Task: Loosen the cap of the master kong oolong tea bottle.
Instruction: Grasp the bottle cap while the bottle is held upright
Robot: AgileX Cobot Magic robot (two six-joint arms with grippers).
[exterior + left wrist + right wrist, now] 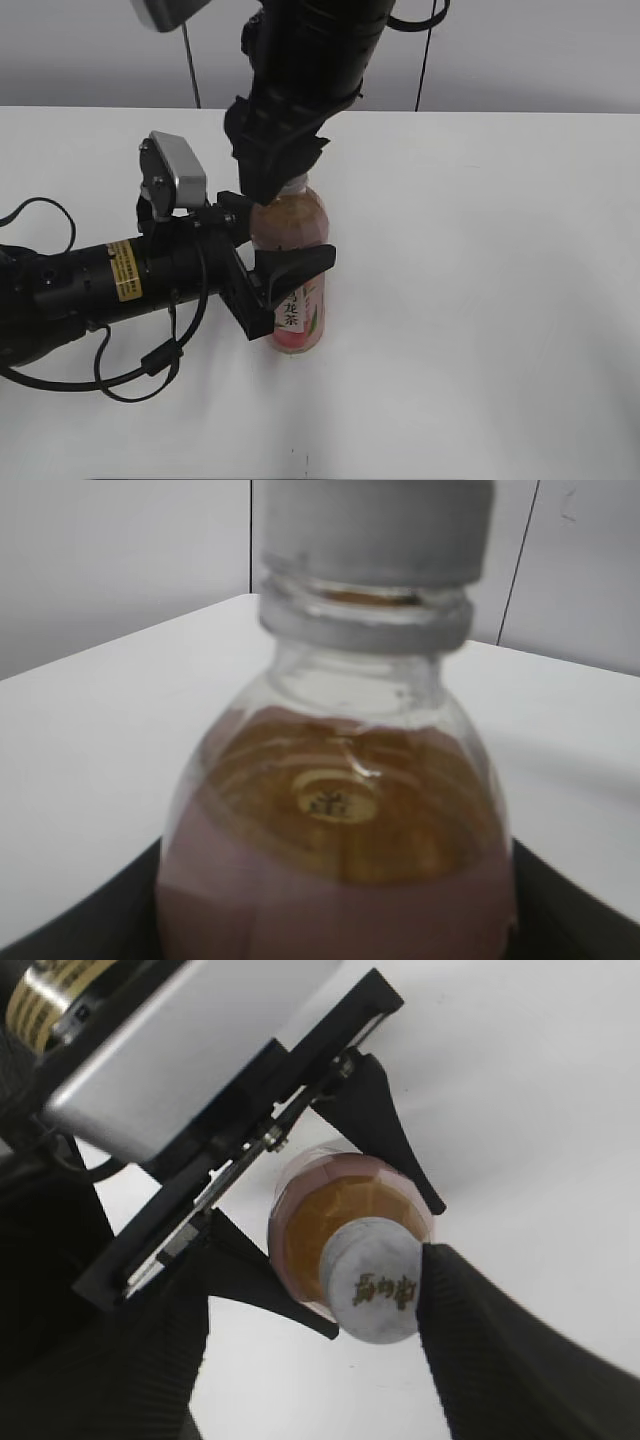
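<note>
Exterior view, nearest the camera: the left tool [283, 277] is reaching in sideways from the left and is clenching the master kong oolong tea bottle [297, 300] around its body, one black finger lying across the front above the label and the other sitting against the side toward the arm. Only one bottle is showing, standing upright near the middle of the white table [500, 300]. Behind and above it, the right tool [268, 190] is descending over the neck, hiding the cap in this view. In the right wrist view, the single white cap [373, 1278] is sitting between two dark fingers; the one on the right is touching its rim, while the other is standing well clear of the opposite side, so this tool is not clamping the cap. The left wrist view is showing the cap's ribbed skirt [375, 530] above the neck ring, with tea filling the bottle to the shoulder. Judged from this, the bottle is moderately heavy, thin-walled and smooth, likely to dent or spin if held loosely; the labelled mid-body is offering the firmest hold, and the ribbed skirt the best purchase for twisting. Two tools are working here, one per arm.
</note>
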